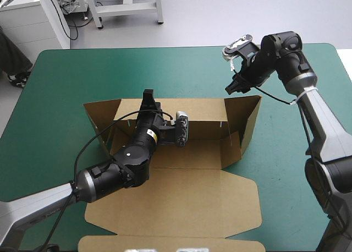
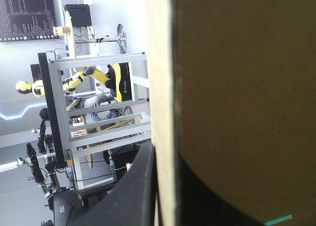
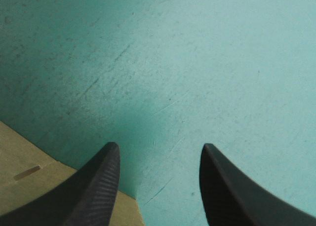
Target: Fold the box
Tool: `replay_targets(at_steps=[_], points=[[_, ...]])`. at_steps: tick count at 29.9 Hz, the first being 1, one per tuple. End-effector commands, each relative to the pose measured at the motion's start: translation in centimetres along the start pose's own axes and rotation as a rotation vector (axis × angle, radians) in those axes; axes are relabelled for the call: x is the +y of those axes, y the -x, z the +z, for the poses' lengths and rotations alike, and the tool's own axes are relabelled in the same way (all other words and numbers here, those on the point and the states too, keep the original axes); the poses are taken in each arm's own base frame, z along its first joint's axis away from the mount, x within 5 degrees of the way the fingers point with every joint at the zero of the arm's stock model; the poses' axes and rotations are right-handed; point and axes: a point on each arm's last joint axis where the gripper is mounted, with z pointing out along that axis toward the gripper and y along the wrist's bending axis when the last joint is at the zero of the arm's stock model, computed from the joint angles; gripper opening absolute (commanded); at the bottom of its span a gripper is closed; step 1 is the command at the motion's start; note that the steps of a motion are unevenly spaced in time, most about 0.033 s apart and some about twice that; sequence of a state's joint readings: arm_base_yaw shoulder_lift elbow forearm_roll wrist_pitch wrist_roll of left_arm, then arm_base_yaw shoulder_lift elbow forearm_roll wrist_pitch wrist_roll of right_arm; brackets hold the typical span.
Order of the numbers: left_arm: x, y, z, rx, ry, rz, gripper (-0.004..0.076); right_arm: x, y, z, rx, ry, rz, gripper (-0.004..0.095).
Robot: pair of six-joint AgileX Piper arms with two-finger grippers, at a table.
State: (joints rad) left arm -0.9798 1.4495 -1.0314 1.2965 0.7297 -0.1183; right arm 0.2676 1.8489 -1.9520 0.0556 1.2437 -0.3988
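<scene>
The brown box (image 1: 181,202) lies in the middle of the table with its far wall (image 1: 203,111) and both side walls raised and its lid flat toward the near edge. My left gripper (image 1: 147,96) reaches across the box's floor to the top edge of the far wall. In the left wrist view the left gripper (image 2: 165,186) is shut on the box wall (image 2: 237,88), whose pale cut edge runs up between the fingers. Just beyond the box's far right corner hovers my right gripper (image 1: 231,89). It is open (image 3: 160,147) over the cover, with a box corner (image 3: 24,186) beside one finger.
Teal-green cover (image 1: 66,81) shows on the left, right and far sides of the box, with a wide band beyond the far wall. The raised right side wall (image 1: 247,120) stands just under the right gripper. The lid's front flap (image 1: 165,244) reaches the near table edge.
</scene>
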Motion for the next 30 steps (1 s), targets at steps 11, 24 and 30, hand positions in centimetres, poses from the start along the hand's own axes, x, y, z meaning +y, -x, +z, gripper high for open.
replay_targets(at_steps=[11,24,30], points=[[0.6,0.7,-0.8,-0.092,0.002,-0.051,-0.0008,2.0,-4.3,-4.9,0.009,0.006,-0.042,0.0471],[0.6,0.8,-0.8,-0.094,0.0,-0.041,-0.0008,4.8,-7.5,-5.4,0.013,0.171,0.009,0.0471],[0.6,0.8,-0.8,-0.1,0.0,-0.05,-0.0008,6.0,-9.1,-6.1,0.006,0.228,0.033,0.0471]])
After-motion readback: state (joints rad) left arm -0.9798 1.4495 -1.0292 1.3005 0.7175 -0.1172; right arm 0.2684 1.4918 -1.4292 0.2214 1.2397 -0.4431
